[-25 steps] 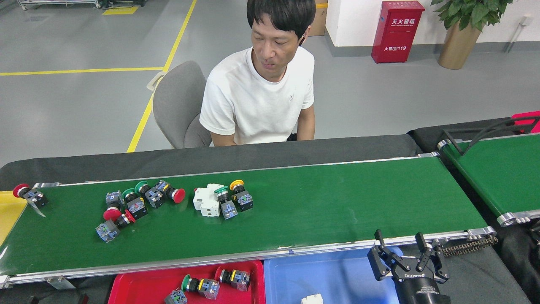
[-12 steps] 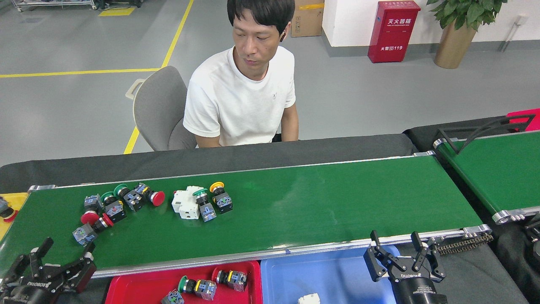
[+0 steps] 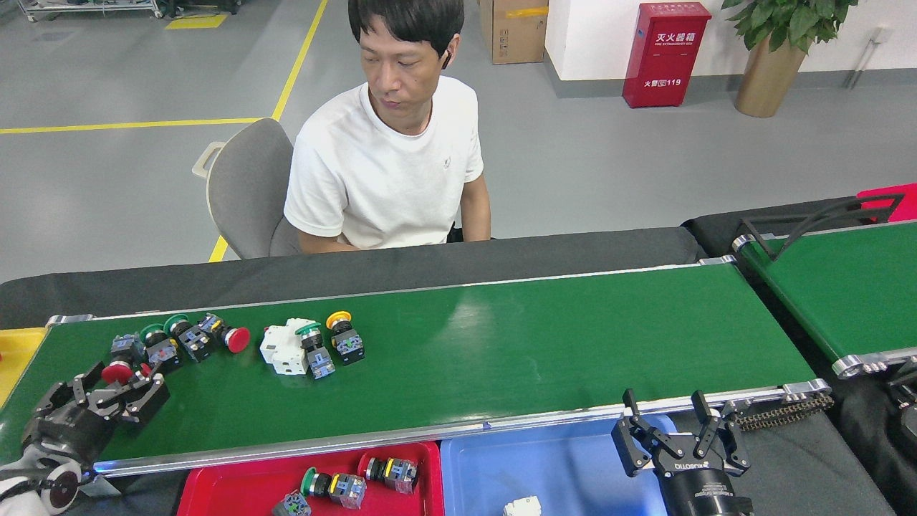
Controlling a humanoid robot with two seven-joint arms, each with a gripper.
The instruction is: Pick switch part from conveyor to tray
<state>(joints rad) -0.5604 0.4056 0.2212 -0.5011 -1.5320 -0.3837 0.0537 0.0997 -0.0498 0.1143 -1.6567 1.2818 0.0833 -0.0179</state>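
The conveyor (image 3: pixel 537 337) crosses the head view as a long green belt with silver rails. One cluster of switch parts (image 3: pixel 179 340) with red and green caps lies near its left end. A second cluster (image 3: pixel 315 347) around a white block lies further right. My left gripper (image 3: pixel 122 387) is open over the belt's left end, its fingers on either side of a red-capped switch part (image 3: pixel 117 373). My right gripper (image 3: pixel 663 401) is open and holds nothing, below the near rail at the blue tray's right edge. The red tray (image 3: pixel 215 491) holds several switch parts (image 3: pixel 390 471).
A blue tray (image 3: pixel 559 466) with a white part (image 3: pixel 521 507) sits right of the red one. A person (image 3: pixel 387 165) sits on a grey chair (image 3: pixel 243 193) behind the belt. A second green belt (image 3: pixel 852 287) with a black curved bar is at the right, a yellow bin (image 3: pixel 14 351) at the left.
The switch parts have travelled left along the belt. My left gripper came into view and moved over the belt's left end by the red-capped part. The right gripper has barely moved.
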